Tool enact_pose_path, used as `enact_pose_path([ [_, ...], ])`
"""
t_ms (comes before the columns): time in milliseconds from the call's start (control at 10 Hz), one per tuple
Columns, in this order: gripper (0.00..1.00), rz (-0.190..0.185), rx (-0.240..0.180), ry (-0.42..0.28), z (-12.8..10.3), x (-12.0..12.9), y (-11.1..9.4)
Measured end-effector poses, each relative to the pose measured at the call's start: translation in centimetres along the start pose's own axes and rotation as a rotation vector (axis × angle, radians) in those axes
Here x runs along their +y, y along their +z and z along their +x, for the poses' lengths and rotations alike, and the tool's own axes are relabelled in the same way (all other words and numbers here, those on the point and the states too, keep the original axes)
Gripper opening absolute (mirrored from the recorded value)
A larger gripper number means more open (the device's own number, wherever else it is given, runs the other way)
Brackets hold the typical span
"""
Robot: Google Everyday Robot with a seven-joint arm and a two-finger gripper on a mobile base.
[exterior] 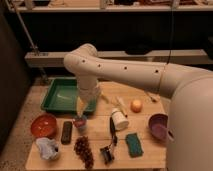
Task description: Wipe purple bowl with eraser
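Eraser [66, 132], a dark flat block, lies untouched on the table [97, 142] beside an orange bowl [43, 125]; the purple bowl [159, 125] sits well apart, far right. The gripper [80, 107] hangs near the eraser, likely lining up a pick; its jaws are spread.

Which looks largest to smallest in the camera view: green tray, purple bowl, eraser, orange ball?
1. green tray
2. purple bowl, partly hidden
3. eraser
4. orange ball, farther back, so less sure
The claw hangs at the tray's front edge.
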Motion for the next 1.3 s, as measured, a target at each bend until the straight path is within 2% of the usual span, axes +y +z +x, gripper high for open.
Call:
enact_pose_path([
  [200,0.80,0.001,-0.002,-0.002,-0.4,-0.8,0.0],
  [600,0.80,0.032,0.025,-0.022,-0.5,-5.6,-0.1],
  [800,0.80,0.060,0.031,-0.046,0.3,-9.9,0.1],
  [900,0.80,0.069,0.032,-0.057,0.7,-13.0,0.2],
  [1100,0.80,0.074,0.042,-0.069,1.1,-17.7,0.6],
  [1300,0.80,0.063,0.049,-0.061,1.2,-20.8,1.4],
])
